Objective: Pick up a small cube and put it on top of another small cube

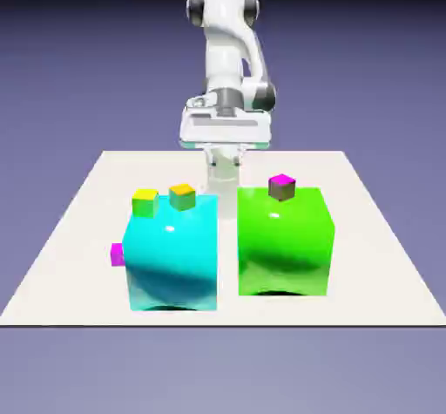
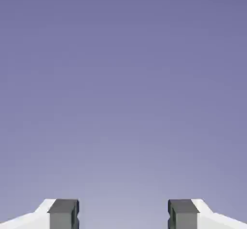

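The small cube [image 1: 116,254], tiny and all magenta, lies on the table against the exterior view's left side of a big cyan cube [image 1: 172,251]. My gripper [image 1: 223,170] hangs behind the gap between the big cubes, far from the magenta cube. In the hand view my gripper [image 2: 123,216] is open, its two grey fingertips [image 2: 63,214] wide apart with nothing between them. Only the blue-violet backdrop shows ahead. Other tiny cubes are a yellow-topped one [image 1: 145,200], an orange-topped one [image 1: 181,196] and a grey-brown one with a magenta top [image 1: 280,186].
A big green cube [image 1: 284,242] stands at the exterior view's right of the cyan one, a narrow gap between them. The two yellow-topped tiny cubes sit by the cyan cube's top rear edge, the grey-brown one by the green cube's. The white table [image 1: 366,229] surrounds them.
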